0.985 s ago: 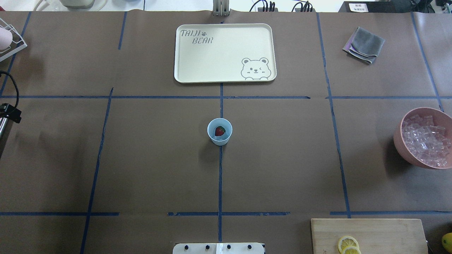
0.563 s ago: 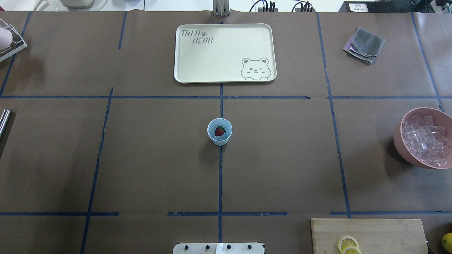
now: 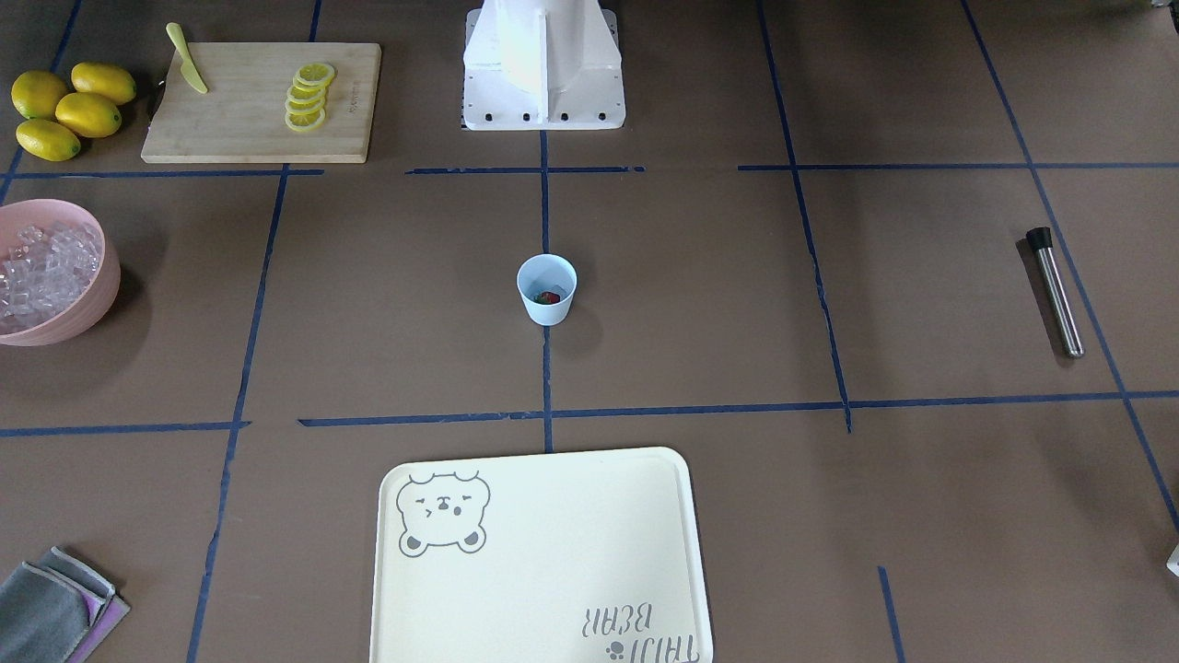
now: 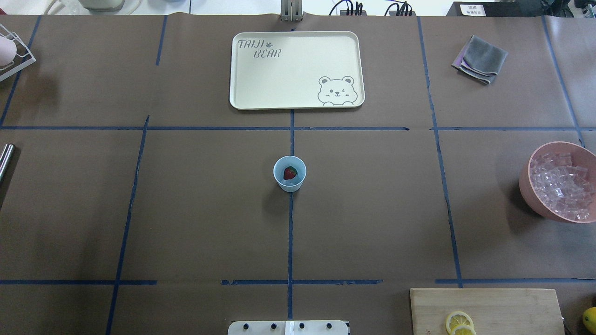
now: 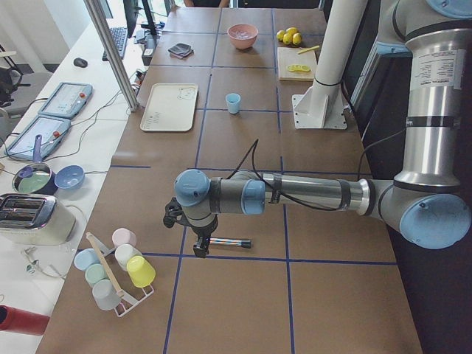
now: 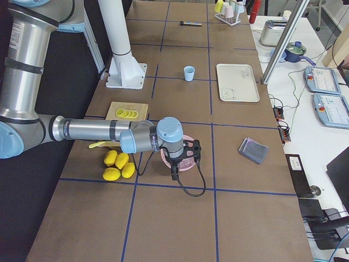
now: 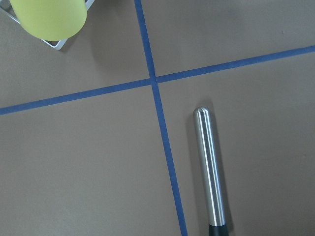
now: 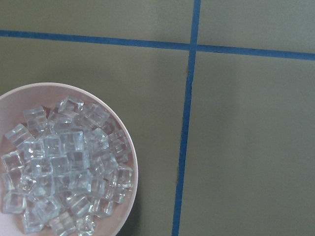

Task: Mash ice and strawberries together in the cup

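Holding one strawberry (image 4: 290,173), cup (image 4: 289,186); ice (image 4: 561,184) in bowl (image 4: 525,184) at its 3 o'clock; unmashed; left tool (image 5: 200,245), right tool (image 6: 182,161): open and empty.

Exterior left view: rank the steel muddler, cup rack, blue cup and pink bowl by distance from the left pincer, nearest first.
1. Steel muddler: lies on the table right beside the left pincer.
2. Cup rack: near end of the table, on the operators' side.
3. Blue cup: mid-table, beside the tray.
4. Pink bowl: far end of the table.
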Tool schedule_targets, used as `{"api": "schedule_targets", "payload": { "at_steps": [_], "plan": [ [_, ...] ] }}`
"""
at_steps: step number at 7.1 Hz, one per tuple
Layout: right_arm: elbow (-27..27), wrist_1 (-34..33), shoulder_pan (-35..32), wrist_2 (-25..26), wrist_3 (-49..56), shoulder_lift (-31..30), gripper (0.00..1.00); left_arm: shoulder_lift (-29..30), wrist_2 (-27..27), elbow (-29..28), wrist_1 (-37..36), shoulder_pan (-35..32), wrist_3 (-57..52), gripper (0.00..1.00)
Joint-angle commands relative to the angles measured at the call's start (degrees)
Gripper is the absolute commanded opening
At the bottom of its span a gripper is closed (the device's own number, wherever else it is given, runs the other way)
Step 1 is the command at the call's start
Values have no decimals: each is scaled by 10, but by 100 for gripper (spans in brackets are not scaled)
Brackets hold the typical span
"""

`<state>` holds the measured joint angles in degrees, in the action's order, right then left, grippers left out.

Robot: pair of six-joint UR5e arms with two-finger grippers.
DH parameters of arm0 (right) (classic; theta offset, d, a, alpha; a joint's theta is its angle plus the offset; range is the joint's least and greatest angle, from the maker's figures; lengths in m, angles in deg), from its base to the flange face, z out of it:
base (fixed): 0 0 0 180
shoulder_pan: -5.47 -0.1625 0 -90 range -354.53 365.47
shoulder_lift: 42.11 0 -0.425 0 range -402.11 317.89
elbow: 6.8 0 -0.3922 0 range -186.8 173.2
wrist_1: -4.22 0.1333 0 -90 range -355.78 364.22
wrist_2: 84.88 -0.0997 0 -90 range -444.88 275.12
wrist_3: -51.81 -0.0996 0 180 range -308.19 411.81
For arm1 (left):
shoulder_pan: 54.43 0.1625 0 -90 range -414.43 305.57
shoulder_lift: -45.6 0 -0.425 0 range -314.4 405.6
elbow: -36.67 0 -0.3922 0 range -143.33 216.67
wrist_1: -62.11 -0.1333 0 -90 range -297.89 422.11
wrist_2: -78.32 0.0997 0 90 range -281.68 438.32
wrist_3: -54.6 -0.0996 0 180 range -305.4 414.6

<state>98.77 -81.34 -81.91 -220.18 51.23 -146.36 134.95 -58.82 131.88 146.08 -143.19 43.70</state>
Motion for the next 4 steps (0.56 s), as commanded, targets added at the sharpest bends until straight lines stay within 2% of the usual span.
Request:
{"api": "schedule_targets", "payload": {
  "at_steps": [1, 4],
  "plan": [
    [0, -63, -11, 9, 58, 26, 99, 6, -1, 14, -37, -2, 0, 100],
    [1, -61, -10, 6, 52, 28, 99, -9, 0, 68, -67, -3, 5, 100]
  ]
}}
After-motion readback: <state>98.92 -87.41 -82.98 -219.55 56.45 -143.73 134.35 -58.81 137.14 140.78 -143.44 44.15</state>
